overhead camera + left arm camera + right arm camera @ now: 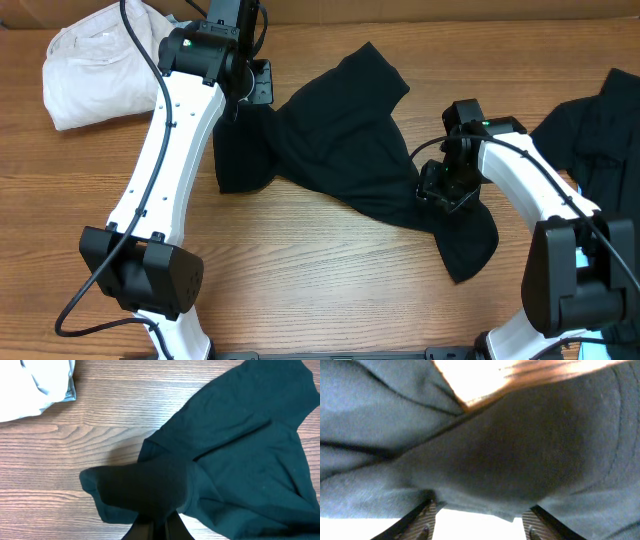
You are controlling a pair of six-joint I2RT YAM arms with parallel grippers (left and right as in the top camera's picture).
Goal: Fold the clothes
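Wooden table [330,270], seen from overhead, carrying three pieces of cloth and both arms. The central black garment [340,140] lies crumpled and spread across the middle of the table, running from upper left toward a narrow tail at lower right.

The left arm [175,150] rises from its base at the near left edge and stretches diagonally away to the garment's upper left corner. The right arm [530,185] bends up from the near right edge and curls inward, its wrist low over the garment's lower right part.

A cream-white bundle [95,65] sits at the far left corner, apart from the black garment. A second black garment [600,130] lies at the right edge, partly out of view.

Left gripper [161,519]: the wrist view shows its jaws drawn close together, with a bunched fold of the central garment pinched at their tips.

Right gripper [480,510]: its fingers [422,522] stand wide apart, the garment's fabric lying across the gap between them, unclamped.
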